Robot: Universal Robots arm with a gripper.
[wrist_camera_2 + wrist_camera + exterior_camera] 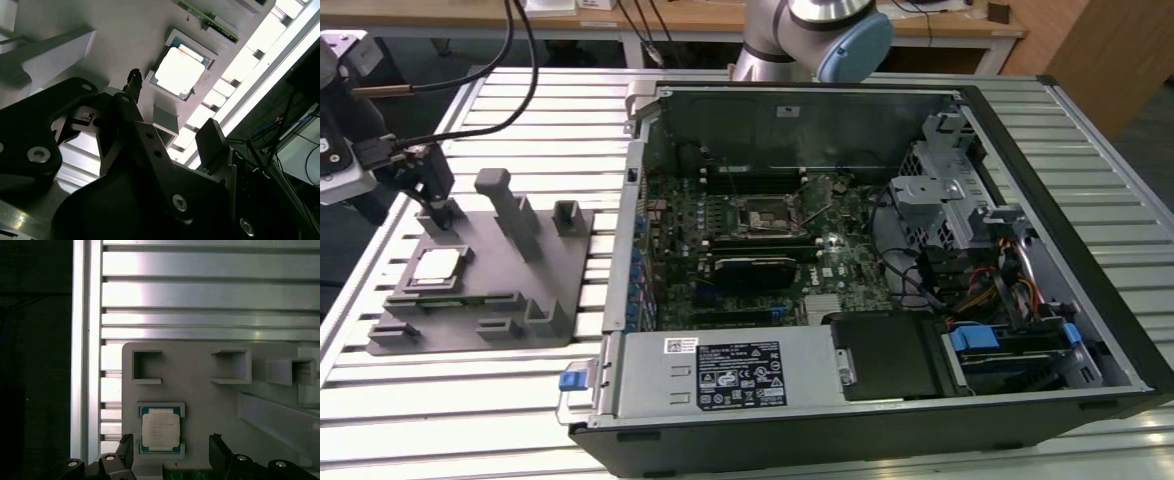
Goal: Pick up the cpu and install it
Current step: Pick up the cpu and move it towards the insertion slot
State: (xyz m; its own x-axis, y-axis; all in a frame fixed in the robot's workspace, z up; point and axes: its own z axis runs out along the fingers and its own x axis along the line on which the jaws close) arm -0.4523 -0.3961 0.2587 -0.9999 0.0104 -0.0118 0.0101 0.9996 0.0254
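Observation:
The cpu [438,265] [160,430] [179,71], a small square chip with a shiny silver top, lies flat in a recess of the grey fixture plate [507,320] at the exterior view's left. My gripper [438,212] [171,446] [171,107] hangs just above the plate, close to the cpu. Its two black fingers [125,446] stand apart, open, with nothing held between them. In the first wrist view the cpu lies mostly between the fingertips, below them. The open computer case [1067,250] holds the motherboard with its cpu socket [761,213].
Upright posts [503,205] and square pockets [146,366] rise from the fixture plate around the cpu. A black block [754,270] sits below the socket. Drive cages and cables [961,230] crowd the case's right side. The slatted metal table [494,420] surrounds all of it.

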